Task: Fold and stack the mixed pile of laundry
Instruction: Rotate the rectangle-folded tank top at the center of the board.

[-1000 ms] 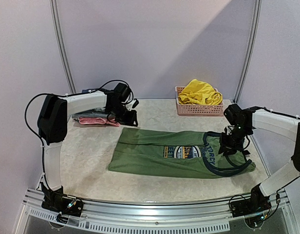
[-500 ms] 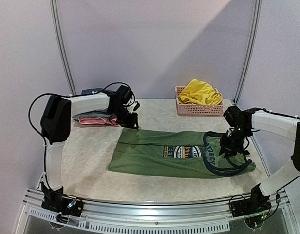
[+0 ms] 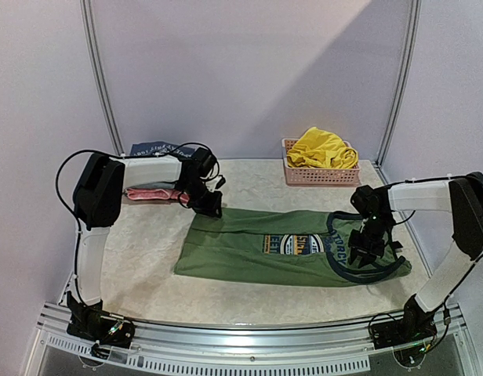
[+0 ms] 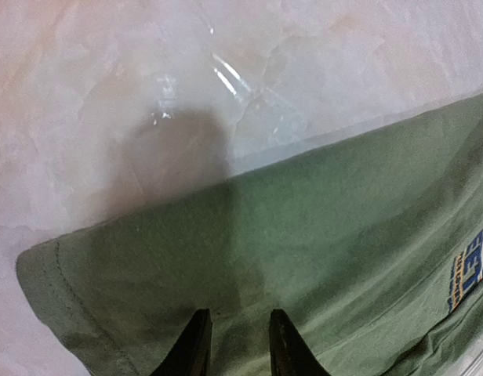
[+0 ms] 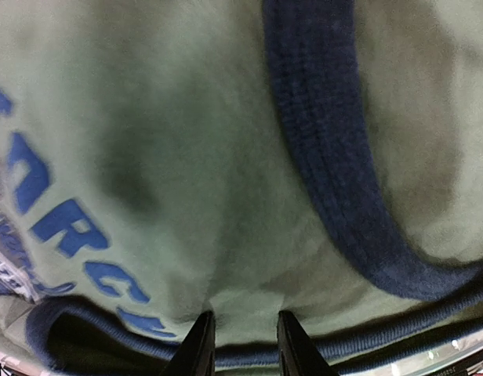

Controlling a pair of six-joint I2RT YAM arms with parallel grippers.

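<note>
The olive-green sleeveless shirt (image 3: 241, 251) lies flat across the table, folded lengthwise, with its logo (image 3: 295, 244) and dark-trimmed neck toward the right. My left gripper (image 3: 211, 206) sits over the shirt's far-left corner. In the left wrist view this gripper (image 4: 237, 317) has narrowly parted jaws just above the green cloth (image 4: 320, 227), gripping nothing. My right gripper (image 3: 368, 246) is down on the shirt's neck end. Seen from the right wrist, the gripper (image 5: 243, 317) is slightly open, tips pressed into puckered fabric beside the navy trim (image 5: 320, 149). The yellow shorts (image 3: 321, 147) lie heaped in the basket.
The pink lattice basket (image 3: 320, 177) stands at the back right, against the wall. A small stack of folded garments (image 3: 151, 192) lies at the back left, with a dark blue item (image 3: 154, 147) behind it. Bare marbled table (image 4: 147, 94) shows beyond the shirt's corner.
My left gripper has moved down over the shirt's far-left corner. My right gripper has shifted slightly left and down onto the neck end.
</note>
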